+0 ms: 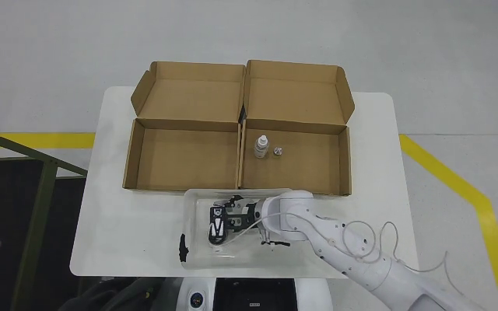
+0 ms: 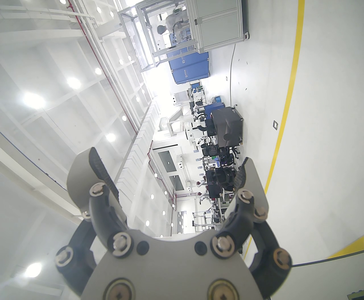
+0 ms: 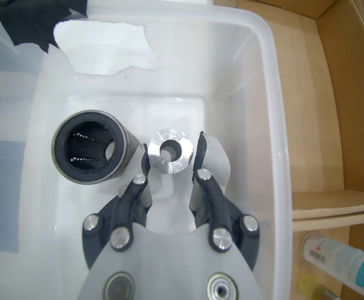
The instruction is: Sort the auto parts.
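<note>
Inside a clear plastic bin, my right gripper has its pads on either side of, but not yet gripping, a silver metal bushing that stands upright with its centre hole showing. A larger black linear bearing with a steel shell lies right beside it, close to one fingertip. From above, the right gripper is low inside the bin at the table's front. My left gripper is open, holds nothing and points out at the room.
Two open cardboard boxes stand behind the bin: the left box and the right box, which holds a small white bottle and a small metal part. A torn black scrap and white paper sit at the bin's end.
</note>
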`<state>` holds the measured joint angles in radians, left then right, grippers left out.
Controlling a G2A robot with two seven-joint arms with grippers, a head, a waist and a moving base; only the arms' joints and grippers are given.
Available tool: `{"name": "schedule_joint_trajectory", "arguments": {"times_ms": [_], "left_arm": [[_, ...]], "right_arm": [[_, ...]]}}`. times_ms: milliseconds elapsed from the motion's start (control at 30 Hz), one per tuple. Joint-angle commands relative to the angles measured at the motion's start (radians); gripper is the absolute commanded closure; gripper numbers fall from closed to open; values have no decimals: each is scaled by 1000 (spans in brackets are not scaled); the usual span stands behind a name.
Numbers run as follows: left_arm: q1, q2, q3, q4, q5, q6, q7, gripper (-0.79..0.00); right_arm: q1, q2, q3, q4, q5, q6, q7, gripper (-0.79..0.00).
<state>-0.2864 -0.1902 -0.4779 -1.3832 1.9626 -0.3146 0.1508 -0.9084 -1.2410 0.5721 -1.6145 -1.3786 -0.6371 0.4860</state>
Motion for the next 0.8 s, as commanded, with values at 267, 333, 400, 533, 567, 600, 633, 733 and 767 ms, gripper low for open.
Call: {"name": "schedule_joint_trajectory", "arguments": {"times_ms": [267, 333, 400, 533, 567, 600, 633, 733, 767], "left_arm": [[0, 0, 0, 0, 0, 0, 0, -785], [0, 0, 0, 0, 0, 0, 0, -785], [0, 0, 0, 0, 0, 0, 0, -785], [0, 0, 0, 0, 0, 0, 0, -785], [0, 0, 0, 0, 0, 0, 0, -785], [0, 0, 0, 0, 0, 0, 0, -785], [0, 0, 0, 0, 0, 0, 0, -785], [0, 0, 0, 0, 0, 0, 0, -785], [0, 0, 0, 0, 0, 0, 0, -785]], "right_arm": [[16, -24, -16, 11, 20, 0, 34, -212], [14, -26, -15, 5, 26, -2, 44, -83], [8, -26, -14, -5, 31, -5, 53, 0], [-1, -25, -5, -16, 34, -16, 60, 0], [-3, -25, -2, -18, 33, -18, 59, 0], [-6, -24, 1, -19, 32, -19, 58, 0], [-9, -24, 5, -22, 31, -19, 55, 0], [-21, -19, 24, -28, 29, -22, 32, 0], [-26, -16, 32, -33, 32, -27, 21, 0]]}}
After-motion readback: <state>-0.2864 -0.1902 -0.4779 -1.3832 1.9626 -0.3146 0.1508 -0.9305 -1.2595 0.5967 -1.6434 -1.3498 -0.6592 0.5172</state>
